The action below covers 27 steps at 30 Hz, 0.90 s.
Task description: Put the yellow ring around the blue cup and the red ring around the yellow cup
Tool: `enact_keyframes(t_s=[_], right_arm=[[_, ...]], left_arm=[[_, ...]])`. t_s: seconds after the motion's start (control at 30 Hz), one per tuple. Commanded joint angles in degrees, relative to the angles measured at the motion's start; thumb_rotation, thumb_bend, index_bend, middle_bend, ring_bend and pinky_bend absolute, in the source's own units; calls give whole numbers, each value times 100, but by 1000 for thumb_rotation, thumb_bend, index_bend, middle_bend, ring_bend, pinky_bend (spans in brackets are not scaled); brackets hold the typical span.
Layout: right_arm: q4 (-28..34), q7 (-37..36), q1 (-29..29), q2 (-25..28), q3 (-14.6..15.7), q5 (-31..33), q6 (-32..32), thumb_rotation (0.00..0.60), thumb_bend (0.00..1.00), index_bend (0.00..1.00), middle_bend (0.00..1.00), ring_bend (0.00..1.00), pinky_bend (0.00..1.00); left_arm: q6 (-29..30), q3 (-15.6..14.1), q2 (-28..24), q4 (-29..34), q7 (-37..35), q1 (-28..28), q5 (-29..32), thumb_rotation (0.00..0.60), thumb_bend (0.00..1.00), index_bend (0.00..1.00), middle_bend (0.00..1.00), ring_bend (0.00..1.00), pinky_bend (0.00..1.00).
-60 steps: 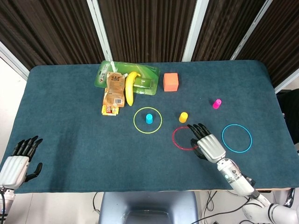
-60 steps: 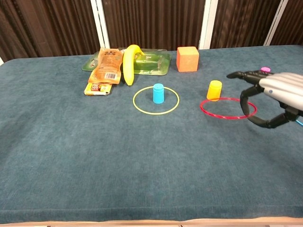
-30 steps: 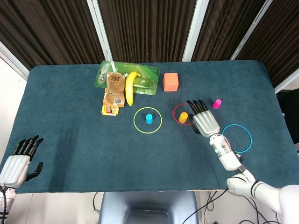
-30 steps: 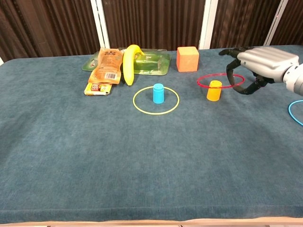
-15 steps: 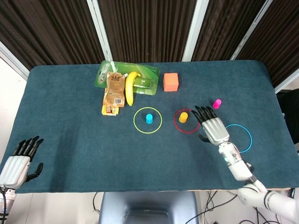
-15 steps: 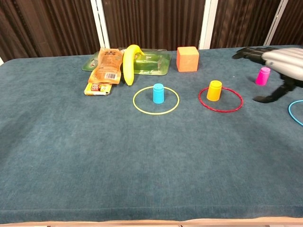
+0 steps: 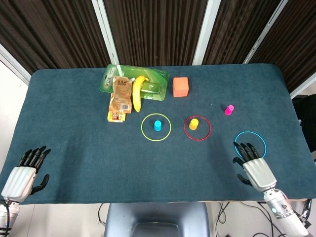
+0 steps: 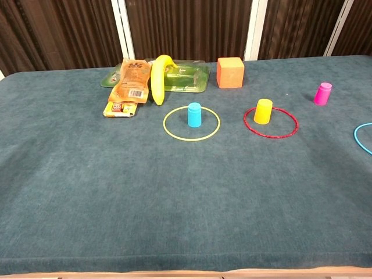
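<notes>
The yellow ring [image 7: 156,139] [image 8: 192,138] lies flat around the blue cup [image 7: 157,125] [image 8: 194,114]. The red ring [image 7: 197,138] [image 8: 271,134] lies flat around the yellow cup [image 7: 193,123] [image 8: 263,111], which stands near the ring's left side. My right hand [image 7: 253,165] is at the table's front right, empty, fingers apart, over the near part of a blue ring. My left hand [image 7: 23,173] hovers at the front left corner, empty, fingers apart. Neither hand shows in the chest view.
A blue ring [image 7: 250,145] [image 8: 363,138] lies at the right. A pink cup [image 7: 229,109] [image 8: 322,93] stands beyond it. At the back are an orange cube [image 7: 180,87] [image 8: 230,72], a banana [image 7: 138,92] [image 8: 158,78], a snack pouch [image 7: 121,96] and a green tray [image 7: 157,79].
My right hand carried the red ring over the yellow cup, let it go around the cup, then drew back to the table's front right. The left hand barely moved.
</notes>
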<state>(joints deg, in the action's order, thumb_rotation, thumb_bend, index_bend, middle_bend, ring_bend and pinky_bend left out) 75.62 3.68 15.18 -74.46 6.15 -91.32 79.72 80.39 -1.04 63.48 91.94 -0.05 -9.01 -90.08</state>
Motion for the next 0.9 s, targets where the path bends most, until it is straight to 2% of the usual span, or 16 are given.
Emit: enact_keyframes(t_s=[0.03, 0.27, 0.47, 0.9], right_arm=[[-629, -520, -168, -211, -101, 266, -80, 600, 346, 570, 12, 0, 0], [-1777, -1286, -74, -670, -295, 534, -630, 600, 425, 622, 38, 0, 0], [-2538, -1747, 52, -1036, -318, 507, -1012, 600, 479, 653, 59, 0, 0], [-3135, -2035, 123, -1354, -420, 471, -1171, 600, 493, 661, 70, 0, 0]], left_arm=[[-18, -2, 6, -3, 17, -9, 1, 600, 454, 0, 0, 0, 0], [-52, -5, 27, -2, 60, -24, 14, 600, 454, 0, 0, 0, 0], [-101, 3, 39, -2, 96, -46, 52, 600, 454, 0, 0, 0, 0], [-146, 16, 55, -2, 137, -65, 111, 600, 453, 0, 0, 0, 0]])
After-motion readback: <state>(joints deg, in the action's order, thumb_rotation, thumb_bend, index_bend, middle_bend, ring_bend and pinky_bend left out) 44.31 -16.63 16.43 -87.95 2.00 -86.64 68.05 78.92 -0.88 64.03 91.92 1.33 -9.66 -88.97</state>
